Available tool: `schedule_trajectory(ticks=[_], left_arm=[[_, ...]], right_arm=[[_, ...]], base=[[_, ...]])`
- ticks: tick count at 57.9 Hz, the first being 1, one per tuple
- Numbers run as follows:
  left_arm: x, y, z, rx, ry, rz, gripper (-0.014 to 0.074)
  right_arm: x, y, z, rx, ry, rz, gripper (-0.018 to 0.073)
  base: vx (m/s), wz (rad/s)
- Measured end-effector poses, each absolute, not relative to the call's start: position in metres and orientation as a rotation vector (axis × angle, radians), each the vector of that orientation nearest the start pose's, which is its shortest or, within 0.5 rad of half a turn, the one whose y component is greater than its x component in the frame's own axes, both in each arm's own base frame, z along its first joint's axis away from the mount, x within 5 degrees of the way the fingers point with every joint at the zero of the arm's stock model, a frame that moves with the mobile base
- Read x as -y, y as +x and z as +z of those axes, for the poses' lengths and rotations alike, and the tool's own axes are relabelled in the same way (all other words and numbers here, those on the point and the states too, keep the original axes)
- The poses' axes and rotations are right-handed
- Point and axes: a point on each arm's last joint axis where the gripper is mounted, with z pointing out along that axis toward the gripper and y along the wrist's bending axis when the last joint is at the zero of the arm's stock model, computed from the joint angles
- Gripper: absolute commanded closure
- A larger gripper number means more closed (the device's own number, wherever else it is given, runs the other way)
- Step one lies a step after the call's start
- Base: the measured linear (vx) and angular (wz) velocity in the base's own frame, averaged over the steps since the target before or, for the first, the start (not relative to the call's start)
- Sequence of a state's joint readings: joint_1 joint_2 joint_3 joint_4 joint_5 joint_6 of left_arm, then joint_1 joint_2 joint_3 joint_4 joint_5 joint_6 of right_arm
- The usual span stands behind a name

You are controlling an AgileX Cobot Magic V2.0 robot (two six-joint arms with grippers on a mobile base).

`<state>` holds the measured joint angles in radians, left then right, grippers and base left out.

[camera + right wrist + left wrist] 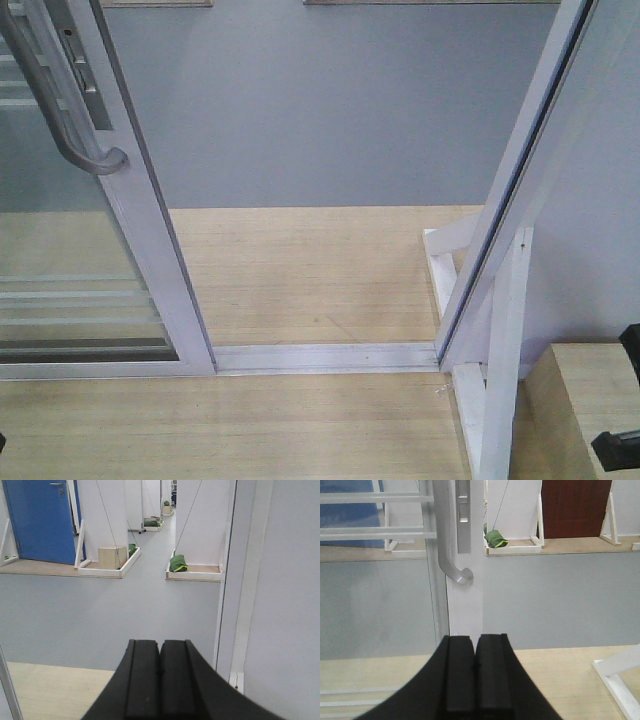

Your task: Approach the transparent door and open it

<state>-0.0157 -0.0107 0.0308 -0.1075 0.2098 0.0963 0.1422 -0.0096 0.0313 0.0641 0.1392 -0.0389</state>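
Note:
The transparent door (150, 215) stands at the left in the front view, a glass panel in a white frame with thin horizontal bars low down. Its curved silver-grey handle (62, 115) hangs on the frame's edge. Between that edge and the white jamb (510, 195) on the right is a wide gap. In the left wrist view the door frame (465, 607) rises straight ahead of my left gripper (475, 642), which is shut and empty, with the handle (446, 550) above and slightly left. My right gripper (160, 647) is shut on nothing and faces the gap beside the jamb (227, 580).
A white floor track (325, 356) crosses the wooden floor between door and jamb. White wooden braces (500, 350) and a light wooden box (585, 400) stand at the right. Beyond lie grey floor, a green bag (496, 538), a cardboard box (112, 556) and a blue door (40, 520).

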Motion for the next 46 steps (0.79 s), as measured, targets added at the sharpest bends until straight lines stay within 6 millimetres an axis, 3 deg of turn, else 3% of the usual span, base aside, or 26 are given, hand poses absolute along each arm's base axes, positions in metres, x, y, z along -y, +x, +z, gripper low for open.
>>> schedule_trajectory(ticks=[46], left_arm=[[0.0029,0.0559,0.1844,-1.712,0.022,-0.037,0.0603]], right_arm=[[-0.0088,0.0561,0.1903,-1.645,-0.103,0.133,0.0564]], base=[[0.00,0.00]])
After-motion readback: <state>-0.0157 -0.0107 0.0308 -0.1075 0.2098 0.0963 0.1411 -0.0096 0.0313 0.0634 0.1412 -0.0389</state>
